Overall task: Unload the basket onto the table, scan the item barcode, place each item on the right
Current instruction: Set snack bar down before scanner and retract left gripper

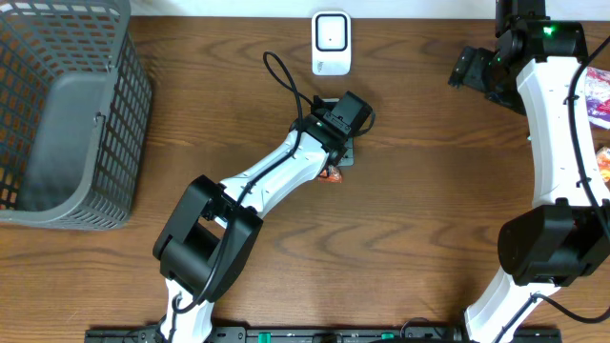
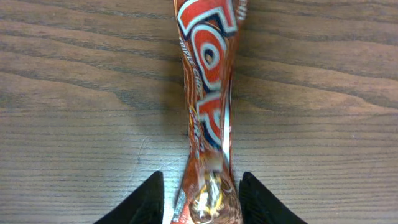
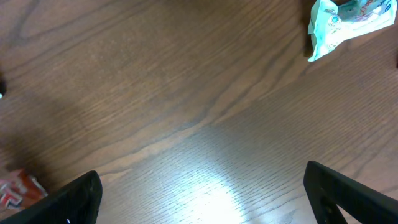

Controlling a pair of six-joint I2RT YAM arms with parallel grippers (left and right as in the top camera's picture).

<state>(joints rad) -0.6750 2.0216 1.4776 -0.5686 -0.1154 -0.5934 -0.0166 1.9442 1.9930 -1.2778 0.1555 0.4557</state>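
Candy bar (image 2: 208,93) lies on wooden table (image 2: 74,93) between left gripper's (image 2: 200,182) part-open jaws; right gripper (image 3: 200,174) gapes wide, empty.

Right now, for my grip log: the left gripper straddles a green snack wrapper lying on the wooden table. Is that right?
Not quite. The snack wrapper is red-orange with white lettering, not green. The left wrist view shows this. The rest stands: it lies on the wooden table with the left gripper straddling it.
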